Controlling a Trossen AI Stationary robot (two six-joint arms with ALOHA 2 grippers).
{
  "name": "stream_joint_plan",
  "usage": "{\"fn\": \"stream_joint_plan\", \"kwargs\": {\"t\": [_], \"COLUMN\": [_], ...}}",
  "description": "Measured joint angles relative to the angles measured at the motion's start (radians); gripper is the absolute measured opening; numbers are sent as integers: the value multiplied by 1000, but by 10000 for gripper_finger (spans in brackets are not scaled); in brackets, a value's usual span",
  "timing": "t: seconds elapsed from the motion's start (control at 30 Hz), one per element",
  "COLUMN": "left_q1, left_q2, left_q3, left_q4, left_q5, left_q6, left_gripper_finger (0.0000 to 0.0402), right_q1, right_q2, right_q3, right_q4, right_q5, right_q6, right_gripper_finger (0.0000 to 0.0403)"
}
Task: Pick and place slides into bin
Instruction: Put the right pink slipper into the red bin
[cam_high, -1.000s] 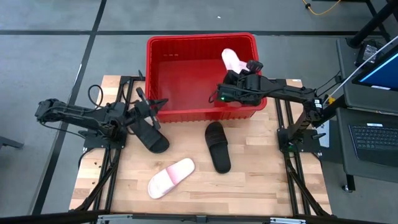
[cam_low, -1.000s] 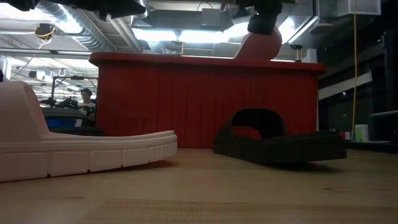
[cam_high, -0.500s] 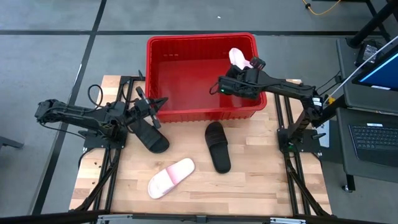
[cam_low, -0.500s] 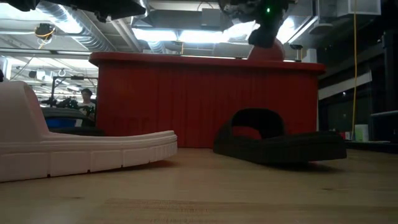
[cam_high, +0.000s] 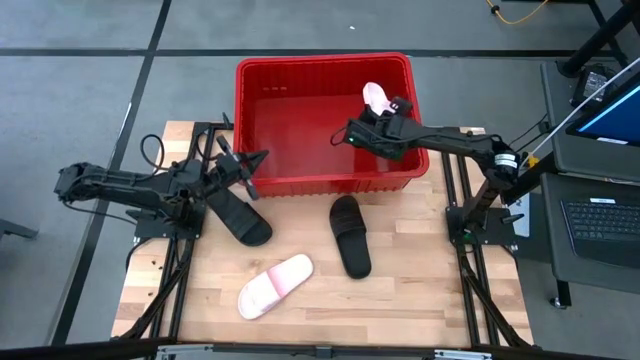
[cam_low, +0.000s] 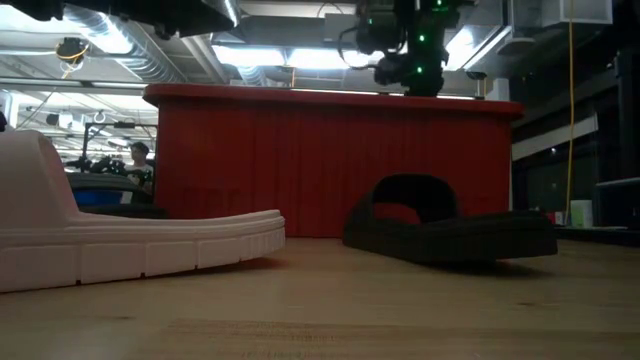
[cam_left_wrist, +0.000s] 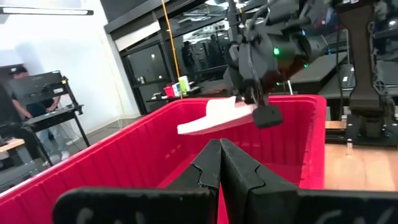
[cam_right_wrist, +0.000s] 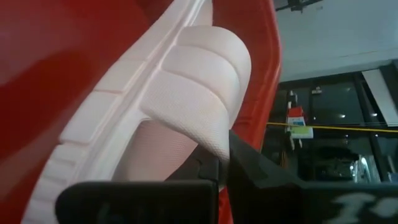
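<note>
My right gripper (cam_high: 388, 108) hangs over the far right part of the red bin (cam_high: 255, 85), shut on a pale pink slide (cam_high: 377, 96). The left wrist view shows that slide (cam_left_wrist: 214, 118) held about rim height inside the bin (cam_left_wrist: 155, 149). My left gripper (cam_high: 258, 158) waits shut at the bin's near left corner, holding nothing. On the table lie a black slide (cam_high: 241, 220) by the left arm, a second black slide (cam_high: 350, 236) and another pink slide (cam_high: 275, 285), all flat on their soles. My right gripper pinches the edge of the pink slide's wide strap (cam_right_wrist: 208, 140) between its two fingers (cam_right_wrist: 249, 171). They come at it slanting down from the table's right side. The slide is lifted clear of the bin's floor and tilted, its sole (cam_left_wrist: 205, 124) stretching away from the fingers.
The low view shows the bin's ribbed near wall (cam_low: 330, 160) with the right arm (cam_low: 405, 55) above its rim, a black slide (cam_low: 450, 228) before it and the pink slide (cam_low: 130, 240) closer in. A laptop (cam_high: 600, 225) stands off the table's right edge.
My right gripper has gone down into the bin and a little toward the table's left edge, still shut on the pink slide. In the low view the slide has sunk from above the rim to out of sight behind the bin's wall.
</note>
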Motion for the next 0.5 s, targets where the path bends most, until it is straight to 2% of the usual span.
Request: {"fn": "stream_joint_plan", "kwargs": {"t": [0.33, 0.5], "left_q1": [30, 30], "left_q2": [0, 0], "left_q3": [0, 0], "left_q4": [0, 0], "left_q5": [0, 0], "left_q6": [-12, -13], "left_gripper_finger": [2, 2], "right_q1": [-26, -46], "right_q2": [0, 0], "right_q3": [-113, -159], "right_q4": [153, 175], "right_q5": [-34, -34], "right_q6": [-8, -1], "right_gripper_finger": [11, 11]}}
